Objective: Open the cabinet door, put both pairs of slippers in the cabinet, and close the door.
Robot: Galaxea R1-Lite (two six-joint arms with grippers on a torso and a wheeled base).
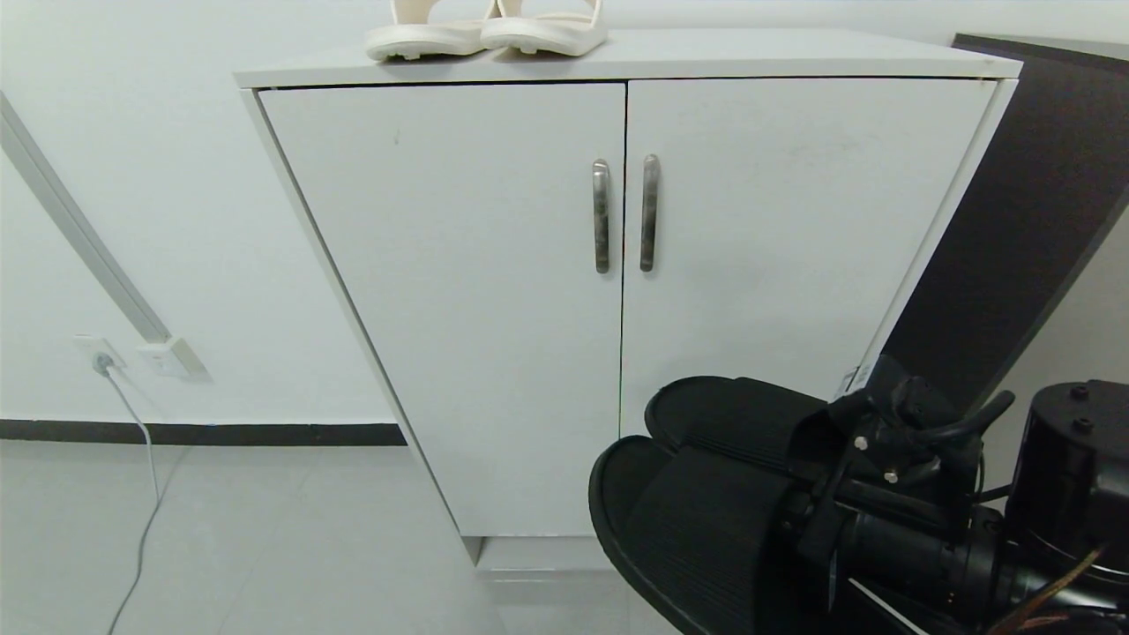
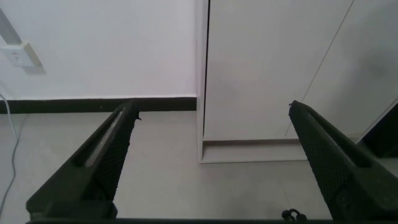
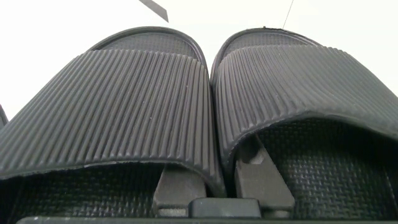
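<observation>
Right gripper [image 3: 219, 183] is clamping two ribbed black slippers [image 1: 706, 494], left gripper [image 2: 212, 109] gaping wide, two smooth cream slippers [image 1: 485, 31] topping the cabinet [image 1: 494, 309].

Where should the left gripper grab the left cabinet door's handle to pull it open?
I'd grip the left door handle at mid-height, coming straight from the front, fingers on either side. It is a slim upright bar standing off the closed door. The right door handle stands close beside it, so one finger must slip into that narrow gap.

Cream slippers [image 1: 485, 33] atop shut cabinet [image 1: 494, 309]
</observation>
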